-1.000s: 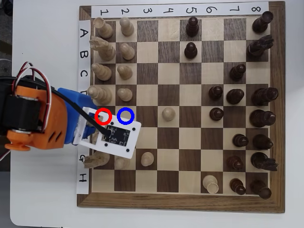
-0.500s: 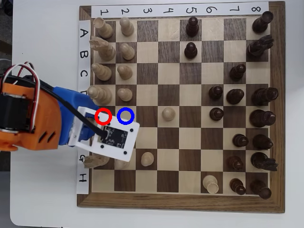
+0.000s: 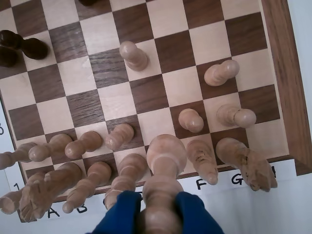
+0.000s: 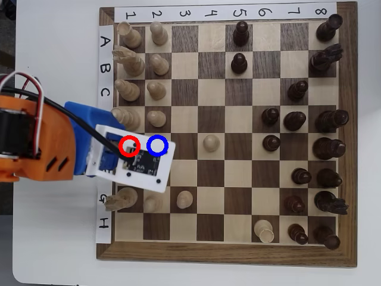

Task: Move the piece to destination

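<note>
You had the gripper closed on the piece: in the wrist view both blue fingers pressed against the pale stem, one on each side, with the round base sticking out beyond them. The step in hand looked like the carry, the grasp made and the piece apparently raised over the row-E end of the board, though I could not tell how far it stood off the wood.

In the overhead view, going left to right, you had the orange arm off the board, then the white camera plate covering the piece and the red ring, then the blue ring of the destination at the plate's right corner. That put the piece just beside its goal, one square short.

The next move, as I judged it, called for a short shift toward column 2 and a straight lowering between the neighbouring pale pawns.

The piece was smooth turned wood, cream, rounded and slippery-looking; the board was matte veneer in walnut and maple tones.
</note>
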